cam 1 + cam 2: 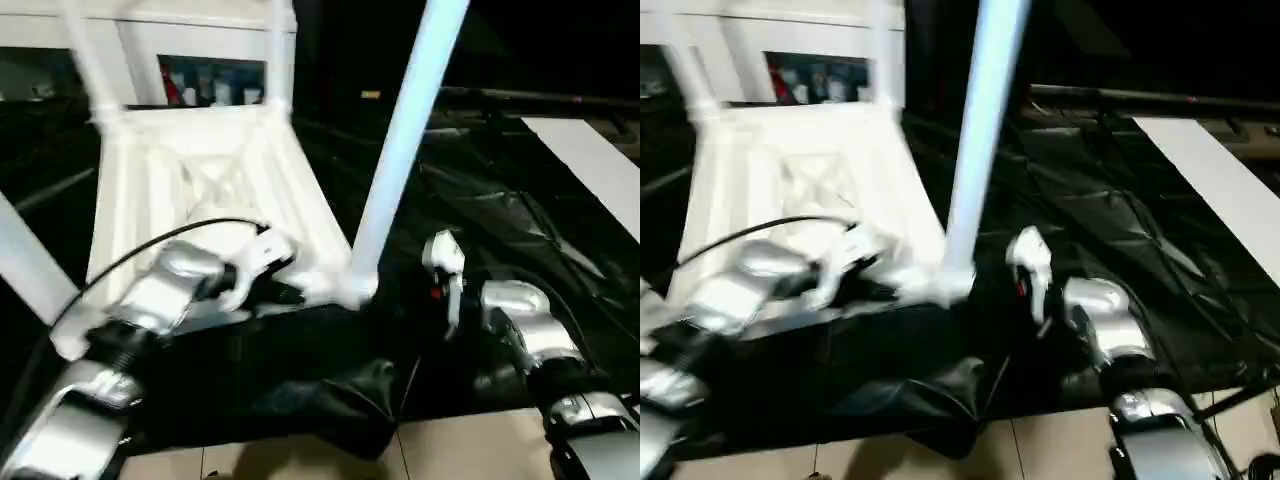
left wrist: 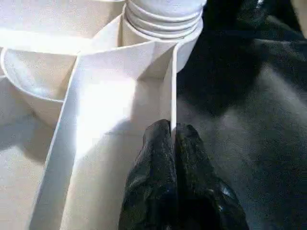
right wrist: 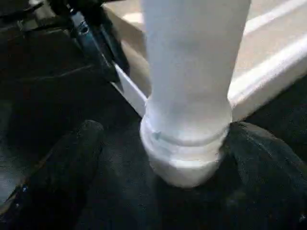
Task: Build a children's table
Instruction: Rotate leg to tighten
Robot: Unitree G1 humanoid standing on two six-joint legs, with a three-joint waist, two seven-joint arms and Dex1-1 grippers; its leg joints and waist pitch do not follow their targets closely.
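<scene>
Since all four legs already seem to stand in the corner sockets of the table top [image 1: 200, 170], we judge the work to be at its last stage: seating the nearest leg [image 1: 405, 130] firmly, then turning the table over. The top lies upside down, ribbed underside up, on the black sheet [image 1: 500, 230] that covers the worktop, toward its left half, with its near corner close to the sheet's front edge. A flat white board [image 1: 600, 175] lies well apart, at the far right edge.

Our left gripper [image 2: 173, 143] is pressed together on the thin outer rim of the top, just beside the near corner socket [image 2: 163, 33], one finger on each side of the wall. Our right gripper [image 3: 184, 158] is spread wide, one finger [image 3: 62, 163] on either side of the socket's base, and we cannot tell whether either finger touches it; it grips nothing.

The nearest leg's long axis runs almost straight up from the socket, leaning slightly to the right and away from us, its narrower end pointing upward out of frame. The other legs point upward too, their tops cut off.

For the next move, as we judge it, the right gripper must close around the leg just above the socket and press or twist it home while the left holds the rim steady, so the top does not slide on the sheet.
</scene>
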